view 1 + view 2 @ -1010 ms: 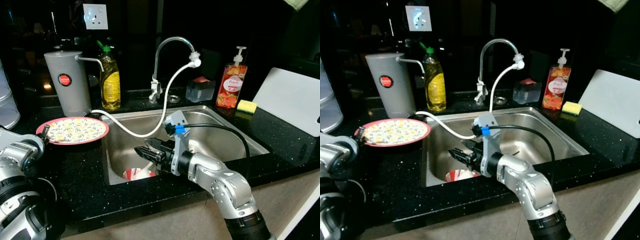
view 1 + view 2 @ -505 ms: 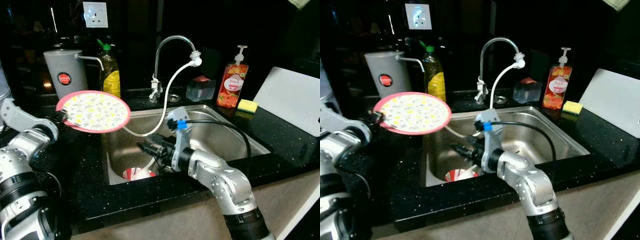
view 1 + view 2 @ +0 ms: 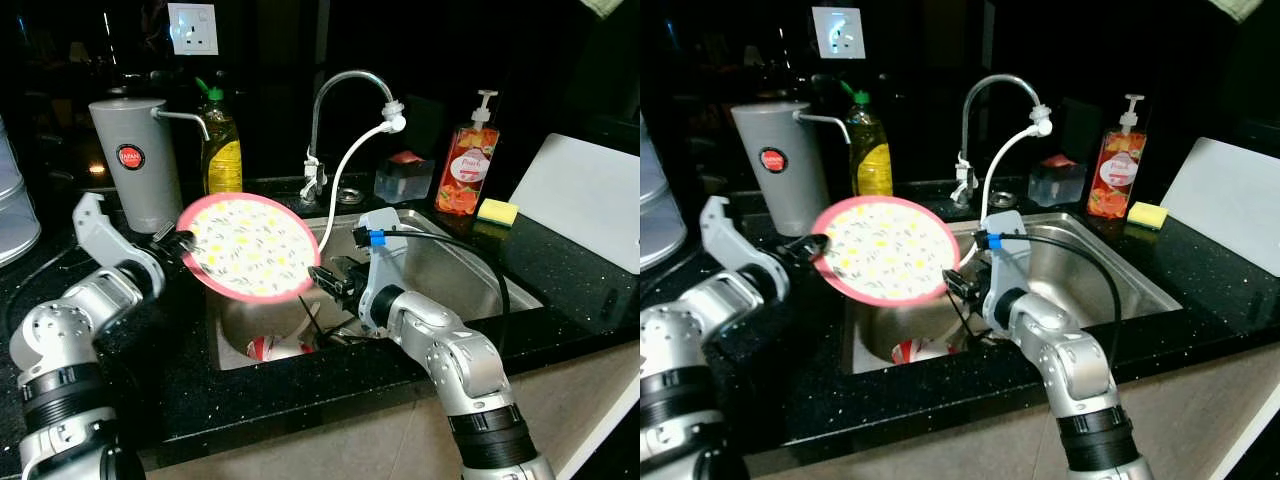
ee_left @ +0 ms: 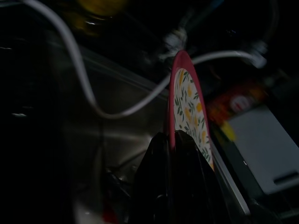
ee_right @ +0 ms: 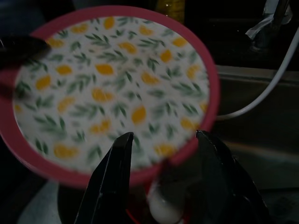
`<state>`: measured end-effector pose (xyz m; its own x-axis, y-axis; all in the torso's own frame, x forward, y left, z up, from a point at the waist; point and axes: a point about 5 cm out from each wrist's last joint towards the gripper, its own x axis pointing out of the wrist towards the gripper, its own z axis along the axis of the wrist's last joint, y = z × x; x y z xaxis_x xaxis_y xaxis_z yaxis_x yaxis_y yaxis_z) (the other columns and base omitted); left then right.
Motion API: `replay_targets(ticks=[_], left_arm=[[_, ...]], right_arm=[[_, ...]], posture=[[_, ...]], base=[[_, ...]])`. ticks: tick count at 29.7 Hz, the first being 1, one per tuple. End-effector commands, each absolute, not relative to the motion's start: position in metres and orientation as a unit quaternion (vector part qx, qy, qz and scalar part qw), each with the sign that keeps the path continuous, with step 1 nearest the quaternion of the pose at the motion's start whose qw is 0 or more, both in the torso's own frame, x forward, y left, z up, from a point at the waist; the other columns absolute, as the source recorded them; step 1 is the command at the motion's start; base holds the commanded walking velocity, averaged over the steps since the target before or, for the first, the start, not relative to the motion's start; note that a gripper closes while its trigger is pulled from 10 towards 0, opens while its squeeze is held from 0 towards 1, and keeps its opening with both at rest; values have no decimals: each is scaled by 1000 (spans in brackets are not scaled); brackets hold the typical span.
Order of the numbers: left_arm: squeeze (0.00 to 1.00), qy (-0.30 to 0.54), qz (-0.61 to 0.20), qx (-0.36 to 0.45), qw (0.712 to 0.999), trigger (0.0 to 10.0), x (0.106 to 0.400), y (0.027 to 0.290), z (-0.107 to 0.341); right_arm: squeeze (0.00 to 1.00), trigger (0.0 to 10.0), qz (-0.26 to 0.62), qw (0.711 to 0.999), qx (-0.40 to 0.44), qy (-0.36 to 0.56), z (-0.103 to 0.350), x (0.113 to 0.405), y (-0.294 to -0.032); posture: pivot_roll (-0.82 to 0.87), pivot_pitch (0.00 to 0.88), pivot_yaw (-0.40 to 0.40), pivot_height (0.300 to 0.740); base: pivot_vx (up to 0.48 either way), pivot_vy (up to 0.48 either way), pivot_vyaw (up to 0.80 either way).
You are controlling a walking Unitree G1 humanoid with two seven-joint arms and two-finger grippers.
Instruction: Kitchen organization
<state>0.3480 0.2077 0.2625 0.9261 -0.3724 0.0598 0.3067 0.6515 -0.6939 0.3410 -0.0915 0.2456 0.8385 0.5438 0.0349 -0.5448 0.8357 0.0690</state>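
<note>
A pink-rimmed plate (image 3: 250, 247) with a yellow fruit pattern hangs tilted over the left part of the steel sink (image 3: 470, 275). My left gripper (image 3: 182, 240) is shut on its left rim; in the left wrist view the plate (image 4: 187, 105) stands edge-on between the black fingers (image 4: 161, 186). My right gripper (image 3: 325, 277) is open at the plate's lower right edge. In the right wrist view the plate (image 5: 112, 84) is close ahead, its rim lying between the spread fingers (image 5: 112, 182). A red-and-white cup (image 3: 272, 347) lies in the sink bottom below.
A faucet (image 3: 345, 85) with a white hose (image 3: 345, 180) rises behind the sink. On the black counter stand a grey kettle (image 3: 135, 160), a yellow bottle (image 3: 222, 150), a soap dispenser (image 3: 465, 165), a yellow sponge (image 3: 494, 211) and a white cutting board (image 3: 585, 200).
My left gripper lifted the plate off the counter and swung it right over the sink, tilting it. My right gripper moved level over the sink to the plate's rim.
</note>
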Motion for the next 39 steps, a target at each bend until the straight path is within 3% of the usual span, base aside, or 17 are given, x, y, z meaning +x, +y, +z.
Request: replay_targets(ticks=[1, 9, 23, 39], left_arm=[[0, 31, -231, -365, 901, 10000, 344, 196, 269], [0, 20, -277, -351, 894, 10000, 340, 176, 276], [0, 1, -316, -327, 891, 10000, 328, 167, 283], [0, -16, -313, -307, 899, 10000, 321, 175, 289]], right_arm=[[0, 10000, 286, 956, 68, -5, 249, 344, -94], [0, 10000, 314, 924, 216, -8, 262, 344, -96], [0, 10000, 264, 932, 250, -9, 262, 352, -110], [0, 10000, 213, 942, 258, -3, 260, 359, -125]], posture=[[-44, 13, -21, 740], [-47, 13, -20, 740], [-45, 13, -20, 740], [-41, 13, -23, 740]], base=[[0, 0, 0], [0, 0, 0], [0, 0, 0], [0, 0, 0]])
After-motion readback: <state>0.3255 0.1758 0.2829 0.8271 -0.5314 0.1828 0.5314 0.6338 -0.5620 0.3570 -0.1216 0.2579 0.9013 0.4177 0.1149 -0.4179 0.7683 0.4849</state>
